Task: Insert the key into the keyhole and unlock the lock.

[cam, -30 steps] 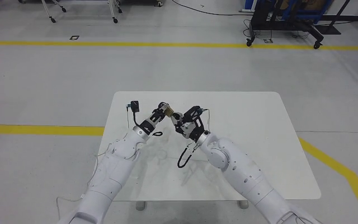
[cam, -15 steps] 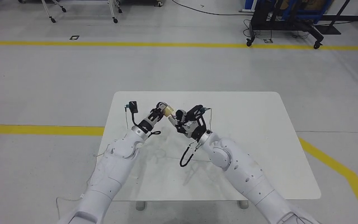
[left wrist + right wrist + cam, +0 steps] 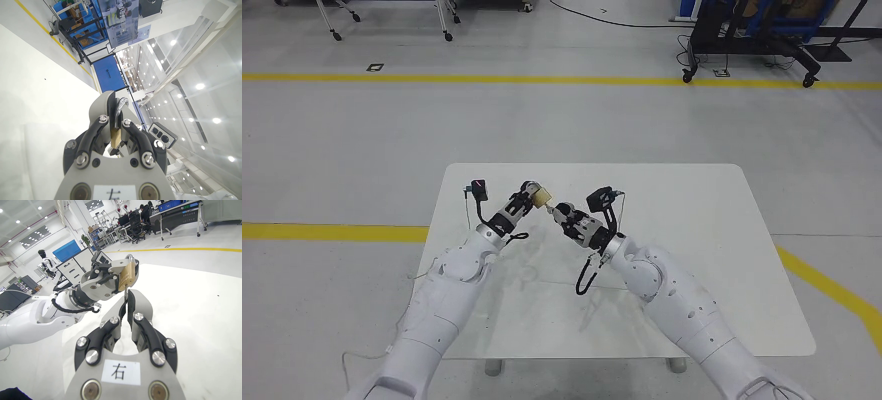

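Right wrist has swung rightward since a second ago, its pincer (image 3: 127, 297) still pinching the key (image 3: 125, 291), whose tip meets the keyhole end of the lock (image 3: 127, 275). Left pincer (image 3: 118, 106) clamps the lock, held above the far middle of the desk (image 3: 692, 220).

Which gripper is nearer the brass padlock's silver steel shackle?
Left. The left gripper is shut on the brass padlock, fingers flanking the silver shackle. The right gripper pinches the small metal key at the padlock's opposite, keyhole end.
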